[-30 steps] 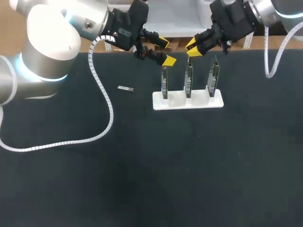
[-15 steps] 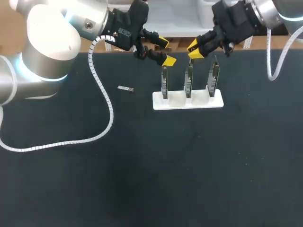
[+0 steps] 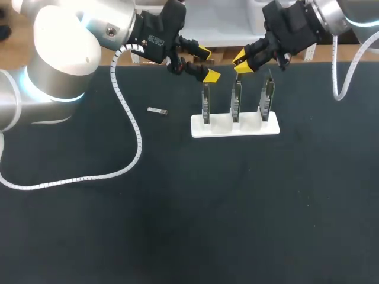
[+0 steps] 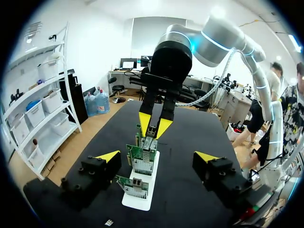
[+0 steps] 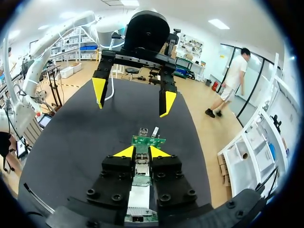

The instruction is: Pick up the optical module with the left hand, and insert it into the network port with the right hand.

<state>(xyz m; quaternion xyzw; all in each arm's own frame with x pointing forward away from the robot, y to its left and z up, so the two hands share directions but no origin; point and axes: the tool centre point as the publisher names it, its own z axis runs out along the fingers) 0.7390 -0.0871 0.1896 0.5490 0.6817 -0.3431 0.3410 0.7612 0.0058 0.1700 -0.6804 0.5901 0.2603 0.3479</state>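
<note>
3 cards (image 3: pixel 235 102), prob. 2 modules (image 3: pixel 157 110).

**My Silver Arms and Yellow Tips**

My left arm (image 3: pixel 59 59) is fat, round and silver-white, with a glowing blue ring. My right arm (image 3: pixel 346 12) looks the same. A white curly cable (image 3: pixel 127 136) runs along each one. My left fingers (image 3: pixel 206 64) and right fingers (image 3: pixel 243 62) are black blocks with round screws and pointy yellow tips.
</note>
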